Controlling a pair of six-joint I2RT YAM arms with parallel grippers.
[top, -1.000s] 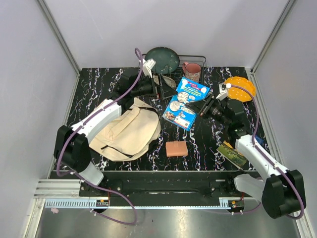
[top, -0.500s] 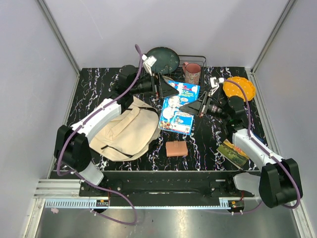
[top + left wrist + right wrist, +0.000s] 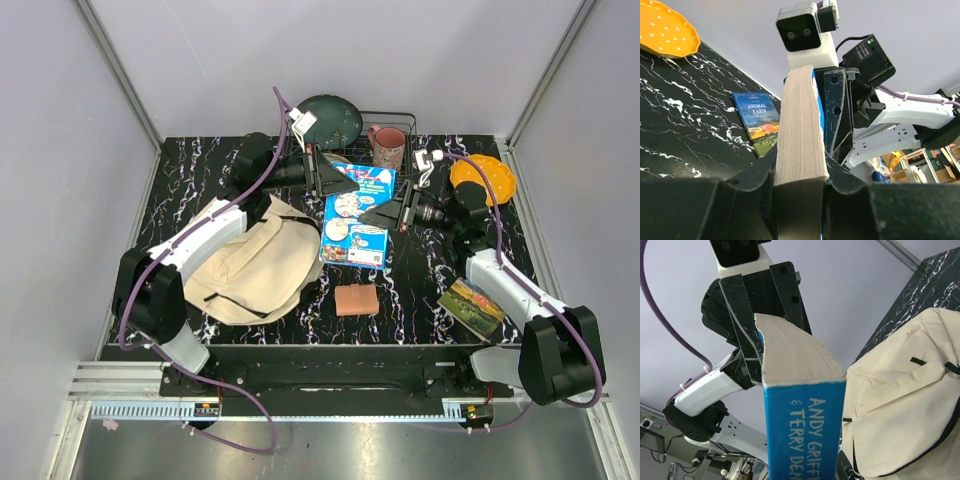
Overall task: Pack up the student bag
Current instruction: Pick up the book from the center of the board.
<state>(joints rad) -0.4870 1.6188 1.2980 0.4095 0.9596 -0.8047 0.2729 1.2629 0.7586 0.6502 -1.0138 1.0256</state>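
Observation:
The student bag (image 3: pixel 255 265), cream canvas with black trim, lies flat at the left of the table; it also shows in the right wrist view (image 3: pixel 900 405). A thick blue book (image 3: pixel 355 215) hangs in the air between the two arms, right of the bag. My left gripper (image 3: pixel 340 180) is shut on its upper edge, jaws pressed on both sides of the page block (image 3: pixel 800 130). My right gripper (image 3: pixel 388 213) is shut on the book at its spine side (image 3: pixel 800 405). Each wrist view shows the other gripper on the book's far end.
A thin "Animal Farm" book (image 3: pixel 472 306) lies at the right front. An orange plate (image 3: pixel 483 178) sits at the back right. A pink mug (image 3: pixel 387 145), a dark green dish (image 3: pixel 328 120) and a wire rack (image 3: pixel 400 120) stand at the back. A brown block (image 3: pixel 356 299) lies near the front centre.
The right arm carried the blue book leftward and turned it. The left gripper, open before, closed on the book's upper edge.

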